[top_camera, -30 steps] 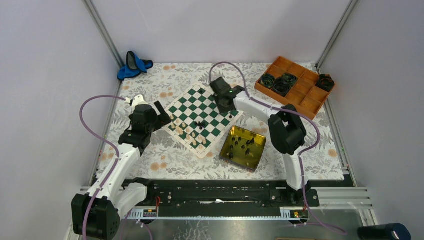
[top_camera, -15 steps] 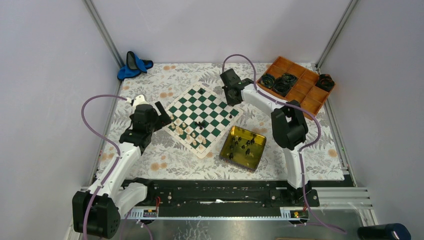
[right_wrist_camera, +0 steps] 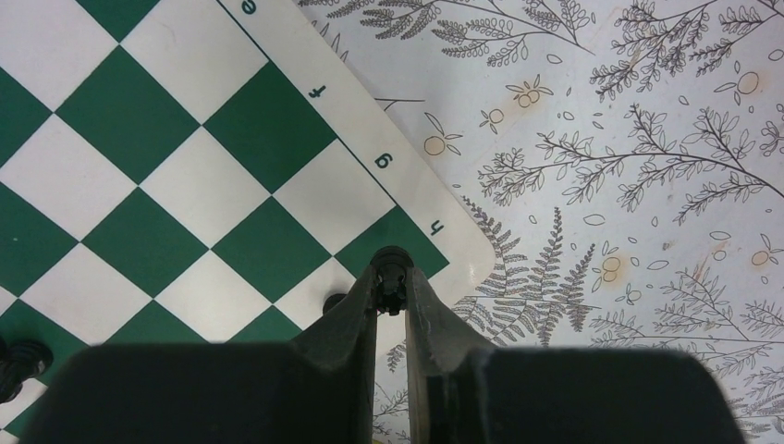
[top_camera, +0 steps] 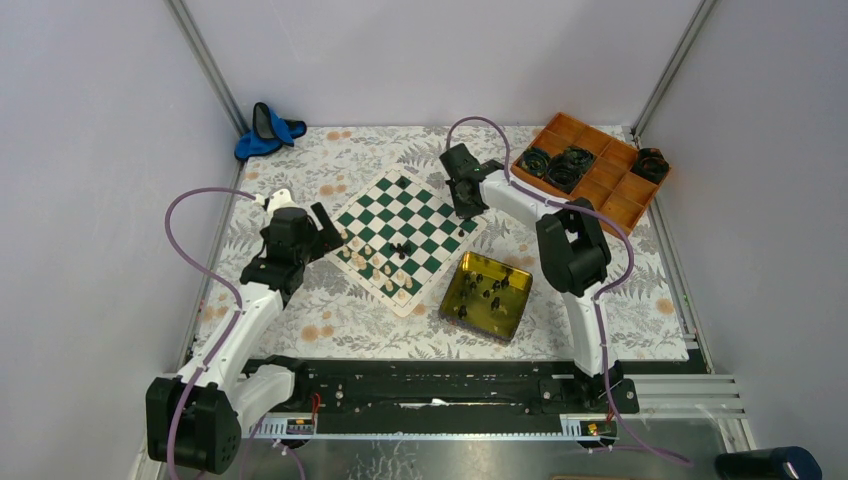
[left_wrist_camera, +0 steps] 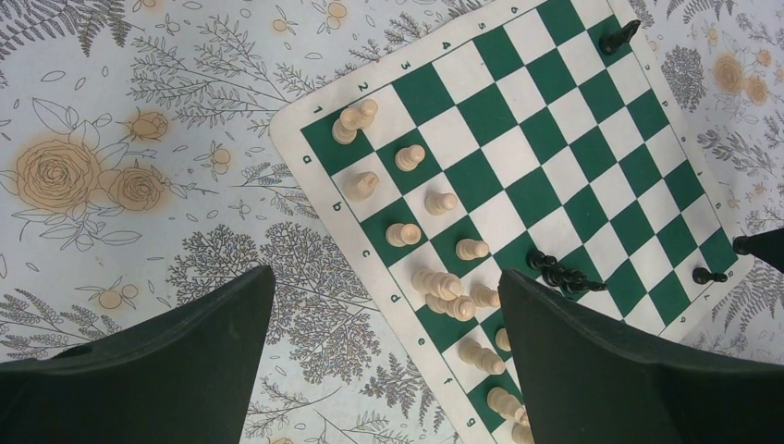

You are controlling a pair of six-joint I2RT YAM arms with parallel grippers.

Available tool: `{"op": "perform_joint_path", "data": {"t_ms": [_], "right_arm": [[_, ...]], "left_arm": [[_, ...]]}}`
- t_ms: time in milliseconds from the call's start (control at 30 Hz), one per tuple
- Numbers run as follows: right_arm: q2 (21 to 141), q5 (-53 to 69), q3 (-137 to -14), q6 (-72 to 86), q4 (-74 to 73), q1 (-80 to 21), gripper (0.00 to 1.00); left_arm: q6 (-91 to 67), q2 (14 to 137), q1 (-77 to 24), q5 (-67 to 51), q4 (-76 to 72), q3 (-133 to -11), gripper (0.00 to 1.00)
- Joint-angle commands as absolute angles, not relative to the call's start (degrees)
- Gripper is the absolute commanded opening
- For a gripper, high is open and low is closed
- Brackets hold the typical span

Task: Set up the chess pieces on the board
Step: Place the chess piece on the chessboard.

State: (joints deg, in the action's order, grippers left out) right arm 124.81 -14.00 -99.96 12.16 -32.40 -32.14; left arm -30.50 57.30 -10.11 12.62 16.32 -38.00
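The green and white board (top_camera: pixel 420 215) lies turned at an angle on the flowered table cover. Several cream chess pieces (left_wrist_camera: pixel 442 282) stand or lie along its left side, and black ones (left_wrist_camera: pixel 555 273) lie toppled near the middle. My right gripper (top_camera: pixel 463 205) hangs over the board's far right corner. In the right wrist view it (right_wrist_camera: pixel 392 282) is shut on a small black piece (right_wrist_camera: pixel 392 266) above the corner square by the letter h. Another black piece (right_wrist_camera: pixel 333 301) stands just beside its left finger. My left gripper (left_wrist_camera: pixel 384 276) is open and holds nothing, above the board's left edge (left_wrist_camera: pixel 370 240).
A yellow-gold tin tray (top_camera: pixel 512 312) with several black pieces sits near the board's right front. An orange compartment tray (top_camera: pixel 600 190) with black coiled items stands at the back right. A blue object (top_camera: pixel 268 130) lies at the back left. Walls close in both sides.
My right gripper has moved with the black piece from over the board's right half toward its far right corner. The left arm has barely shifted.
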Motion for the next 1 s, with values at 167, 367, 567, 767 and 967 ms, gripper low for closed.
{"op": "perform_joint_path", "data": {"t_ms": [167,367,567,767,967], "right_arm": [[125.93,-12.40,-99.82,13.35,-33.96,-31.41,0.00],[126.77,-11.47,-99.75,13.52,-34.23,-31.31,0.00],[127.01,-11.13,-99.76,13.54,-34.11,-31.04,0.03],[126.43,-10.72,-99.67,12.98,-33.55,-31.08,0.34],[125.40,-11.42,-101.45,11.47,-33.88,-31.04,0.46]], "left_arm": [[-29.57,57.91,-10.37,14.03,12.74,-38.69,0.99],[-29.82,58.23,-10.42,13.96,12.57,-38.67,0.99],[-29.98,58.57,-10.37,13.93,12.50,-38.62,0.99],[-30.38,59.00,-10.37,13.95,12.35,-38.72,0.99],[-30.80,59.56,-10.37,13.87,12.00,-38.89,0.99]]}}
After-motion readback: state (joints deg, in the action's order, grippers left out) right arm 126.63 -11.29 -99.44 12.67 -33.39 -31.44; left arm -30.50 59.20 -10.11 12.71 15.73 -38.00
